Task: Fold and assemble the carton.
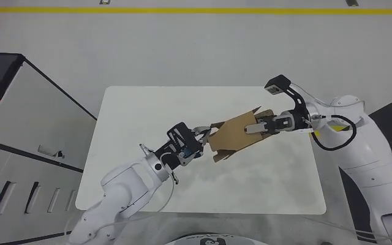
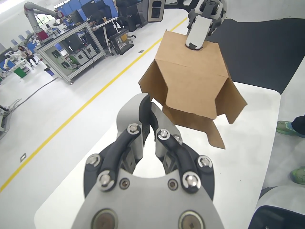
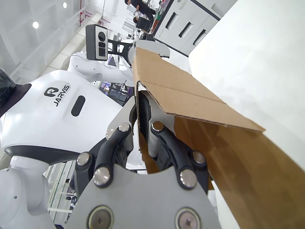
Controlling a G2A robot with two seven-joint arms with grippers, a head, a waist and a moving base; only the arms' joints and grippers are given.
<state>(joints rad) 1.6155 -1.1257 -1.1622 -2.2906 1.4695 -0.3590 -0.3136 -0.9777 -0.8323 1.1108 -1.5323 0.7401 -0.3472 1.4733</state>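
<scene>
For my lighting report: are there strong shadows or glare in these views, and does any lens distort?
Top view: even light, only a faint soft shadow on the table beneath the carton. Left wrist view: wide-angle lens, so the left end effector looms larger than the carton. Right wrist view: small ceiling lamps glare, and the table reads very bright.

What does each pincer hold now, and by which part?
The right pincer grips the brown cardboard carton by a panel edge at one end. The left pincer holds nothing.
</scene>
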